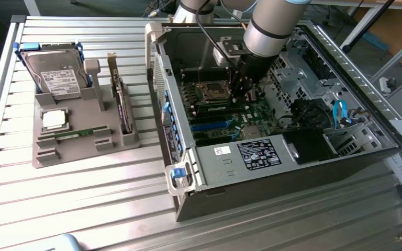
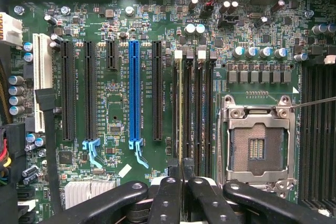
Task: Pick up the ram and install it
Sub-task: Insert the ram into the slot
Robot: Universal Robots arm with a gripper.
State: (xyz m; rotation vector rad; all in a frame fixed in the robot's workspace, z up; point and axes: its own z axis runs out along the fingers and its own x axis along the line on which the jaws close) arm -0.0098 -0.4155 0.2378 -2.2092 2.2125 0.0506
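The ram (image 2: 181,108) appears edge-on in the wrist view as a thin strip standing in the first memory slot, beside the empty processor socket (image 2: 258,142). My gripper (image 2: 181,174) is shut on the ram's near end, its black fingers (image 2: 168,195) pressed against both faces. Whether the stick is fully seated cannot be told; the slot's white latch (image 2: 178,54) sits at its far end. In the exterior view my gripper (image 1: 240,97) reaches down into the open computer case (image 1: 257,157), over the motherboard next to the socket (image 1: 210,92).
A grey holder (image 1: 82,138) on the exterior view's left carries a hard drive (image 1: 58,73), a silver processor (image 1: 54,119), another green stick (image 1: 74,134) and an upright expansion card (image 1: 121,104). Case walls, drive cages and blue cables (image 1: 341,115) surround the arm.
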